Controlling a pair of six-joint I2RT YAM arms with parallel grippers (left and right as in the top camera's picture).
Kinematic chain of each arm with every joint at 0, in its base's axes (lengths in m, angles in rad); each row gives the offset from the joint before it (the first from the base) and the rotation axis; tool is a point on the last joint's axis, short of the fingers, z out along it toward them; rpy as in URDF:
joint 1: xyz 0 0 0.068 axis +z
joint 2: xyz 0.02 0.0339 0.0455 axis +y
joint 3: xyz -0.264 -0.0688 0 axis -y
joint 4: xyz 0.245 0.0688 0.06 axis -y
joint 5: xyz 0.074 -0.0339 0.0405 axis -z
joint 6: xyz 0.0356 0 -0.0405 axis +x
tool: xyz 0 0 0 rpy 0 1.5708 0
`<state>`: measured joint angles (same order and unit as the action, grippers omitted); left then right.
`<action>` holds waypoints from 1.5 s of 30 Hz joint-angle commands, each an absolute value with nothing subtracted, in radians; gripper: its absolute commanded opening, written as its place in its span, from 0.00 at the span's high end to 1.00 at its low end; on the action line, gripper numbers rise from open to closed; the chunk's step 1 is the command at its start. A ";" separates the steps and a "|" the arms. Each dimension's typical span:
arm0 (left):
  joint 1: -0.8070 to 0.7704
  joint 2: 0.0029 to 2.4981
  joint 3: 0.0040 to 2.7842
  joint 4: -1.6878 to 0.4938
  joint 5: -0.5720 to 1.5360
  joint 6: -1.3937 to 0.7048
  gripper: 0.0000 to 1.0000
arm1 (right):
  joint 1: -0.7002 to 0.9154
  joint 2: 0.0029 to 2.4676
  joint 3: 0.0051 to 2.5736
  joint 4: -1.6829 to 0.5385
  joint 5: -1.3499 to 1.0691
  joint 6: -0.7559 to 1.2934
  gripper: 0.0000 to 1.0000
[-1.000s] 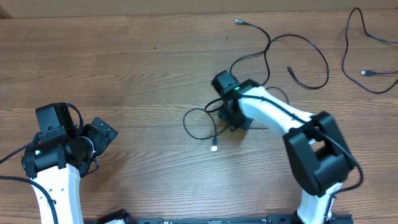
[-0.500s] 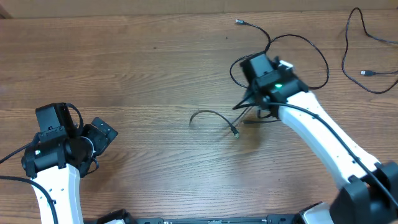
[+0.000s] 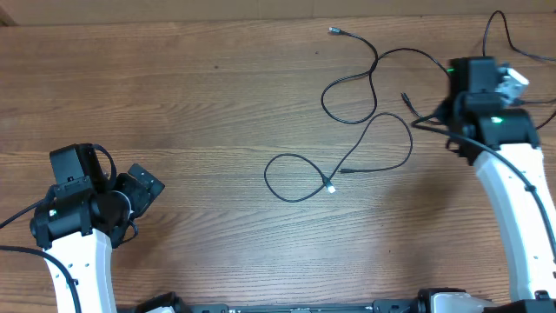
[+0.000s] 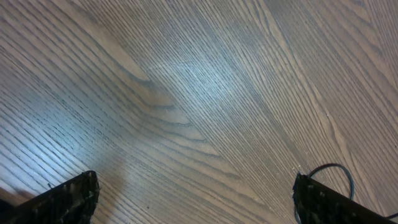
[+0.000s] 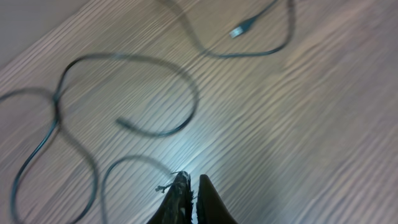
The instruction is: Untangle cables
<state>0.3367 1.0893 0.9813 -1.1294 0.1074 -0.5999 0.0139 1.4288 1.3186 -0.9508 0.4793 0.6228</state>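
Observation:
Thin black cables lie spread across the table's middle right; one loop (image 3: 295,156) ends in a silver plug (image 3: 331,187), and another silver plug (image 3: 334,31) lies at the far end. My right gripper (image 3: 419,122) is at the right of this tangle, shut, with a thin cable (image 5: 134,160) arcing on the table below its empty fingertips (image 5: 180,180). More cable (image 5: 193,102) curves ahead of it. My left gripper (image 3: 143,187) is open and empty at the lower left, over bare wood (image 4: 196,199); no loose cable shows in its view.
A separate black cable (image 3: 480,83) with a plug (image 3: 512,103) lies at the far right corner. The right arm's white link (image 3: 512,183) runs down the right side. A thick arm wire (image 4: 339,168) loops beside the left gripper's right finger.
My right gripper has swept from the table's middle to the right, pulling the cable with it. The bunched loops have opened out into a long spread. The left arm has not moved.

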 commanded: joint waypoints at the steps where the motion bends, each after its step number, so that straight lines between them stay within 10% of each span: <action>1: 0.342 1.086 0.973 -1.129 0.097 -0.609 0.00 | -0.073 1.404 1.324 -0.940 0.480 0.574 0.96; 7: 0.342 1.086 0.973 -1.129 0.097 -0.609 0.00 | -0.136 1.405 1.322 -1.019 0.032 0.568 0.92; 14: 0.342 1.086 0.973 -1.129 0.097 -0.609 0.00 | 0.038 1.418 1.229 -1.031 -0.160 0.610 0.07; 23: 0.342 1.086 0.973 -1.129 0.097 -0.609 0.01 | 0.348 1.584 1.111 -0.953 0.156 1.007 0.00; 45: 0.342 1.086 0.973 -1.129 0.097 -0.609 0.01 | 0.439 1.838 1.081 -0.730 0.165 1.112 0.33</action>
